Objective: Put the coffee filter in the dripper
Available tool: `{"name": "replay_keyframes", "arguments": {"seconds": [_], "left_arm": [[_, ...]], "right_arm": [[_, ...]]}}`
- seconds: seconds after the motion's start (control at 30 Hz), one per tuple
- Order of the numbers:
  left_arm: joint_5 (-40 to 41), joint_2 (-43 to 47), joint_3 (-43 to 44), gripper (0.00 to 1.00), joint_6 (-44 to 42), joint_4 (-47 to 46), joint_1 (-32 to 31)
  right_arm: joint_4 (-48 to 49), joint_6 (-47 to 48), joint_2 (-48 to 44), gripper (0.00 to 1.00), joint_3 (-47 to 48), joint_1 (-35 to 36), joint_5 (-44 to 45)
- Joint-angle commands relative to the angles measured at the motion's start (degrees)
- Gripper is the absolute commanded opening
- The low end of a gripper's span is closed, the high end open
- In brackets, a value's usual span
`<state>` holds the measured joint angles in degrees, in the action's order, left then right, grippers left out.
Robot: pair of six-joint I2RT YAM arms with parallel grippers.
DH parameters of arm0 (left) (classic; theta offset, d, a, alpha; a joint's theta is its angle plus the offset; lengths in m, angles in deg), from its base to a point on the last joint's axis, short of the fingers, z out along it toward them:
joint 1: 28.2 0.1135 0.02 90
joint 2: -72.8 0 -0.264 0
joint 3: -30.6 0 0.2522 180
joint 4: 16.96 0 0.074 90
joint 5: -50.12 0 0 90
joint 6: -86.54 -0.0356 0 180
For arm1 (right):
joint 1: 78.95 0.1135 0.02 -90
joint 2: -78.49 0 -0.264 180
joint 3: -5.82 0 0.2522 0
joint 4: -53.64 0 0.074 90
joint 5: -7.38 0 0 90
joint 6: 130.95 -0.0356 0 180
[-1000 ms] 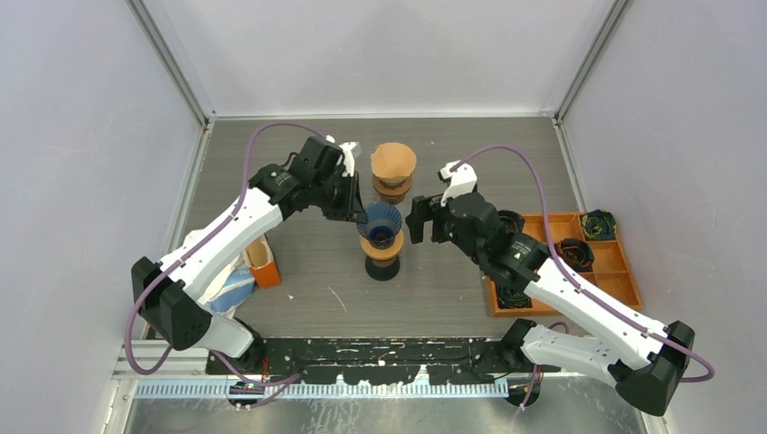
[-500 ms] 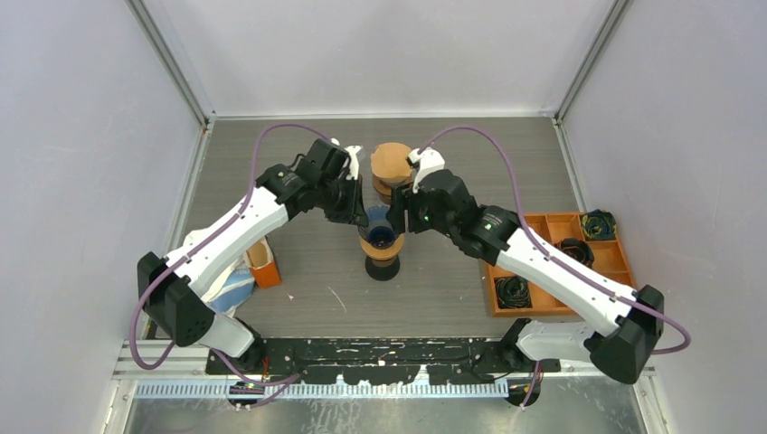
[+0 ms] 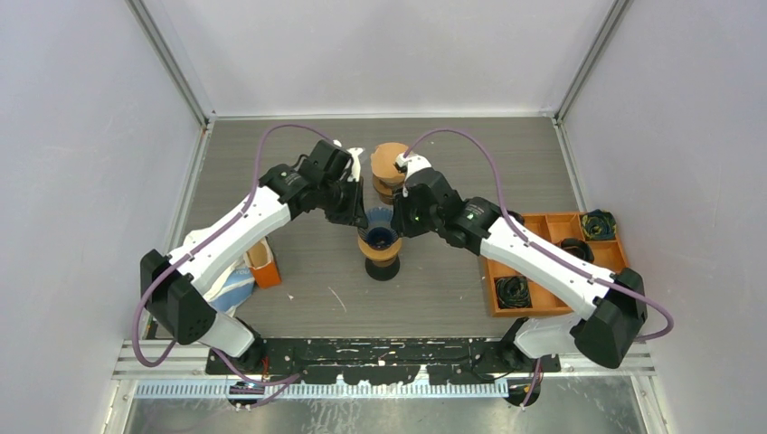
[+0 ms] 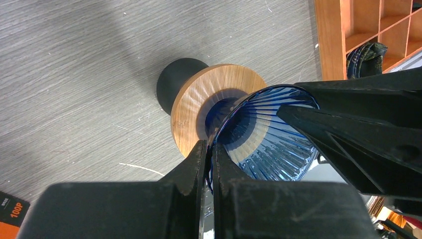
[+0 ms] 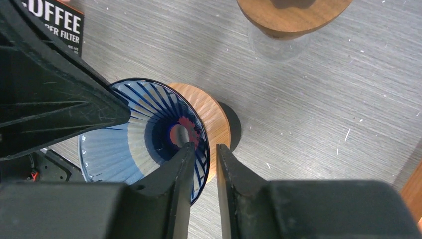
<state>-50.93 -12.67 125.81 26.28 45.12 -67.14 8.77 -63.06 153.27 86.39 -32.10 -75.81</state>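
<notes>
My left gripper (image 4: 209, 155) pinches the dripper (image 4: 268, 144) by its rim at frame centre, I judge to steady it. The right gripper (image 5: 205, 155) straddles the opposite rim, barely apart; I cannot tell if it grips.

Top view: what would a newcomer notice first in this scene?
The blue dripper stands in the middle of the table on a wooden ring. The left gripper pinches its rim from one side, while the right gripper straddles the rim opposite. An orange tray with dark items sits at the right.
</notes>
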Motion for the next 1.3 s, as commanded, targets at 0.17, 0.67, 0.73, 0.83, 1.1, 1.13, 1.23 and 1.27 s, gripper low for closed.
{"name": "replay_keyframes", "arguments": {"seconds": [0.17,0.67,0.73,0.83,1.1,1.13,1.23,1.27], "left_arm": [[0.4,-0.2,1.6,0.00,-0.6,0.0,-0.7],[0.6,-1.6,1.1,0.00,-0.2,0.2,-1.7],[0.7,-1.8,0.9,0.00,-0.3,0.4,-1.8],[0.6,-2.2,0.3,0.00,-0.2,0.5,-1.8],[1.0,-2.1,-1.3,0.00,0.1,0.3,-2.3],[1.1,-2.2,-1.6,0.00,0.3,0.3,-2.3],[1.5,-2.0,-2.6,0.00,0.5,-0.2,-2.7],[1.5,-2.1,-2.9,0.00,0.6,-0.4,-2.8]], "right_arm": [[-1.8,-0.6,1.9,0.18,2.8,-0.4,-0.6],[-5.2,0.7,5.3,0.08,3.2,-0.5,0.0],[-5.7,0.7,6.1,0.07,3.2,-0.5,0.1],[-6.5,0.9,7.7,0.05,3.0,-0.5,-0.4],[-6.6,0.8,9.0,0.02,0.0,-0.5,-0.6],[-6.5,0.8,9.2,0.02,-0.4,-0.5,-0.6],[-6.3,0.7,9.6,0.02,-1.7,-0.5,-0.2],[-6.1,0.7,9.7,0.02,-2.0,-0.5,0.1]]}}
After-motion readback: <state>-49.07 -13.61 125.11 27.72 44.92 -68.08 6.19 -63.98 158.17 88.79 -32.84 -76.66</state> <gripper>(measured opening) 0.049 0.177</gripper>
